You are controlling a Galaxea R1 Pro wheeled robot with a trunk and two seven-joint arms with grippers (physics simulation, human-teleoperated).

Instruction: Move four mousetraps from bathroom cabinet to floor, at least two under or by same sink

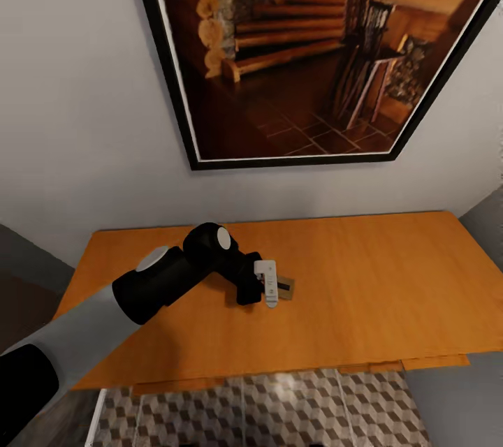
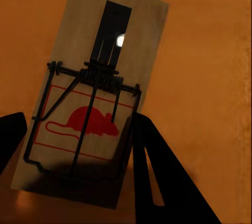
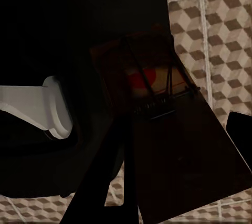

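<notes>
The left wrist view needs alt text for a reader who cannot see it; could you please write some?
A tan wooden mousetrap with a dark wire spring and a red mouse printed on it is held above the orange-brown cabinet top. The dark fingers of the left hand stand on either side of its near end.

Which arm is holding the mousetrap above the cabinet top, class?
The left. Its tool is above the cabinet top, fingers holding the mousetrap. The right tool already appears to hold another trap above the tiled floor.
</notes>
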